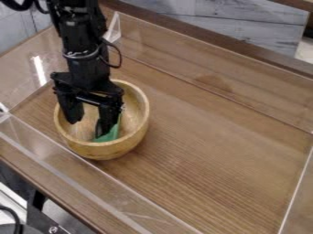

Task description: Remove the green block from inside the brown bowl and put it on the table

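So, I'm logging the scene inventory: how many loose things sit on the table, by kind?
Round tan wooden bowl: 1
Small flat bright green block, inside the bowl: 1
Total: 2, on the brown wood-grain table.
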